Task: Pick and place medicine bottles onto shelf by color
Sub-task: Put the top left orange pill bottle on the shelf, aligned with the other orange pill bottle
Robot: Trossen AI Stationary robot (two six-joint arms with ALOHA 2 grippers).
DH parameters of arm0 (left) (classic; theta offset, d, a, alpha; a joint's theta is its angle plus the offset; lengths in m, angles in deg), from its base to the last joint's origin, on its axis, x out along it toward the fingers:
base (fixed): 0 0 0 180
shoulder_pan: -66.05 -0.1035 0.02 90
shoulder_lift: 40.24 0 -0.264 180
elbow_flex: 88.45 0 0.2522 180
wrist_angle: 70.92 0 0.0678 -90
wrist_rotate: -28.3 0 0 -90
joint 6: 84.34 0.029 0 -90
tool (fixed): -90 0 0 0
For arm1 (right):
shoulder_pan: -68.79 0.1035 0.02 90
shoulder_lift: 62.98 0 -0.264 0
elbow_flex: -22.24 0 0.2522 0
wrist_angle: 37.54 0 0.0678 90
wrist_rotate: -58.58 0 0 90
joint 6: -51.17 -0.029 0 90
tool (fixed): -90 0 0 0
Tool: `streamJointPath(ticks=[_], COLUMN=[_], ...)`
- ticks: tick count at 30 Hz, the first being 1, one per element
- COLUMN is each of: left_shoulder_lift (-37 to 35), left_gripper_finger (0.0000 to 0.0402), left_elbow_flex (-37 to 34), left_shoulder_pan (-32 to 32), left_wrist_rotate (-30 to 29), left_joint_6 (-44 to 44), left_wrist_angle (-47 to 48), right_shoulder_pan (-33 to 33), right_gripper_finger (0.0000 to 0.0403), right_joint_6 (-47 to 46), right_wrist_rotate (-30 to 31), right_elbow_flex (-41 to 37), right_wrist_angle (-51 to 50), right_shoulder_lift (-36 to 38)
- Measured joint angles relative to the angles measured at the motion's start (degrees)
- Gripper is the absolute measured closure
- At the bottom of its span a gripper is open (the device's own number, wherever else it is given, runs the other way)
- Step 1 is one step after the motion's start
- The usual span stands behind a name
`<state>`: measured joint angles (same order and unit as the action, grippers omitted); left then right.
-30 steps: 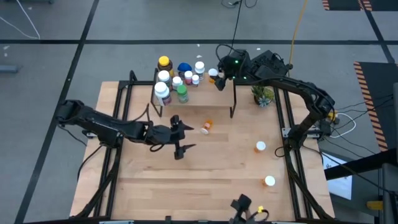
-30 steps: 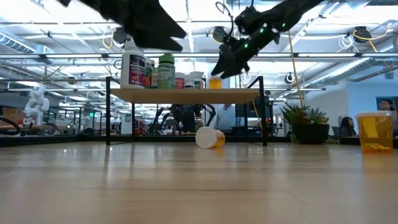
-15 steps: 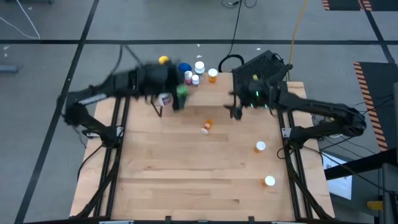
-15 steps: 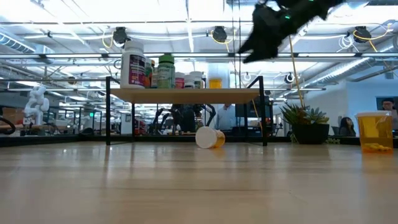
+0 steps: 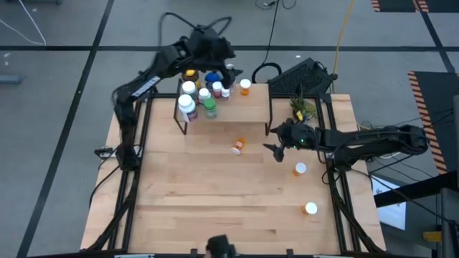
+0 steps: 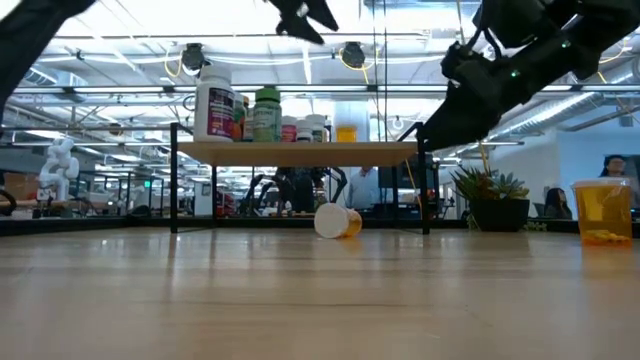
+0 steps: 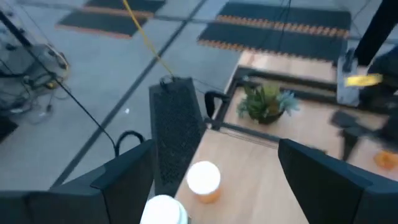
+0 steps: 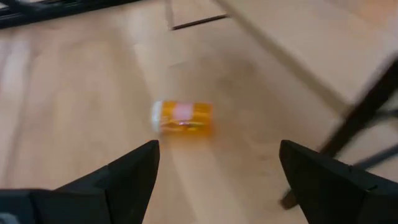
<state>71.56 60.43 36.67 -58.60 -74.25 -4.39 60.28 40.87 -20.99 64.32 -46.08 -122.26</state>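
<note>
The shelf [image 5: 237, 100] stands at the table's far side with several medicine bottles [image 5: 197, 97] on its left part and one orange bottle [image 5: 245, 87] farther right. Another orange bottle [image 5: 237, 146] lies on its side on the table in front of the shelf; it also shows in the right wrist view [image 8: 182, 118]. My right gripper [image 5: 275, 149] hovers open just to the right of it, near the shelf's right front leg. My left gripper [image 5: 226, 61] is open, high over the shelf's far edge, above the standing orange bottle [image 7: 203, 180].
Two white-capped bottles [image 5: 300, 169] [image 5: 310, 208] stand on the table's right part. A small potted plant [image 5: 301, 107] sits right of the shelf. A dark flat pad [image 5: 301, 75] lies beyond the far right corner. The table's left and near parts hold nothing.
My left arm has swung from the table's middle up and toward the far edge, ending over the shelf. My right gripper has left the shelf's far right corner and come down toward the near edge, beside the lying orange bottle. The bottles have stayed put.
</note>
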Motion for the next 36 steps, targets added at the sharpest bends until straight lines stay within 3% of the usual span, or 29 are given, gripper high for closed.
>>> streamJointPath(ticks=[2, 9, 17, 28, 36], left_shoulder_lift=[2.7, 9.8, 13.4, 15.0, 14.7], left_gripper_finger=[0.0064, 0.0064, 0.0064, 0.0064, 0.0064], left_elbow_flex=[-0.1, 0.1, 0.0, -0.1, -0.2], left_shoulder_pan=[0.0, -0.3, 0.0, -0.9, 0.1], left_wrist_rotate=[0.3, 7.9, 7.0, -0.5, -4.7], left_joint_6=[0.4, -4.9, -5.4, 0.8, 4.6], left_wrist_angle=[-2.0, -22.1, -30.4, -15.2, -9.8], right_shoulder_pan=[2.0, 7.8, 13.9, 16.9, 17.4], right_gripper_finger=[0.0079, 0.0079, 0.0079, 0.0079, 0.0079], right_joint_6=[0.3, -2.0, -3.9, -4.0, -4.5], right_wrist_rotate=[-0.2, -1.0, 1.7, 3.4, 3.1], right_elbow_flex=[0.0, 0.0, 0.0, 0.0, 0.0], right_wrist_angle=[0.0, 0.8, 2.4, 3.2, 1.5], right_shoulder_lift=[0.0, 0.0, 0.0, 0.0, 0.0])
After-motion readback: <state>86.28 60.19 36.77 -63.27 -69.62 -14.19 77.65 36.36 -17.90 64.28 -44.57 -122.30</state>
